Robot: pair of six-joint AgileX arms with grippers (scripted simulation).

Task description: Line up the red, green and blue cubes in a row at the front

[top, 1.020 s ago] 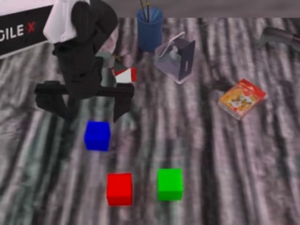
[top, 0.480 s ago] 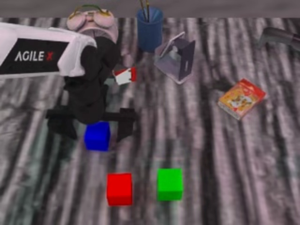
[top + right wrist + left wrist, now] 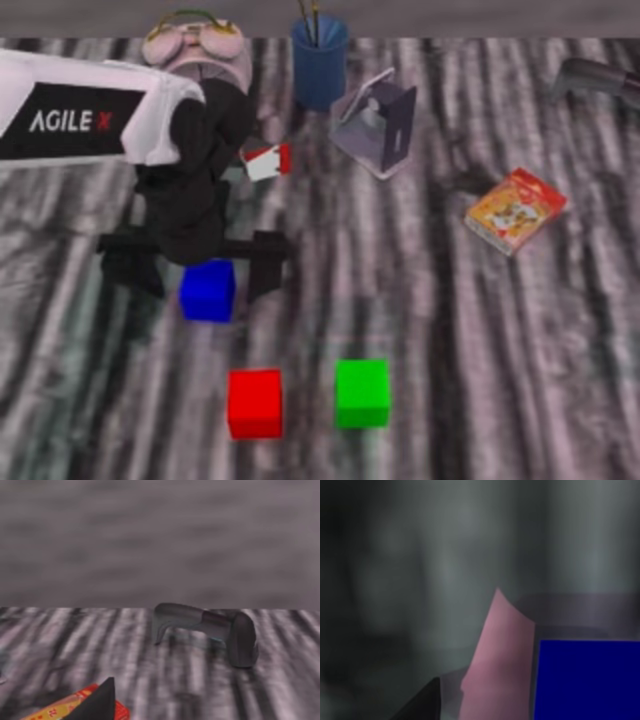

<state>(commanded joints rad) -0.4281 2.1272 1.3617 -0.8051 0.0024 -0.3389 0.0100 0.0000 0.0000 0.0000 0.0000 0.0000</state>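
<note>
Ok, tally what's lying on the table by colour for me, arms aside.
Red: 3 - red cube, small red-and-white folded thing, red-orange packet
Blue: 2 - blue cube, pen cup
Green: 1 - green cube
Grey or dark: 2 - stand, scanner
Pink: 1 - thing at the back left
Total: 9

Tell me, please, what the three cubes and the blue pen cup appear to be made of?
The red cube, green cube and blue cube look like matte plastic or painted wood: flat, solid colour, no grain or gloss. The pen cup looks like smooth plastic, uniformly blue, though this is uncertain.
</note>
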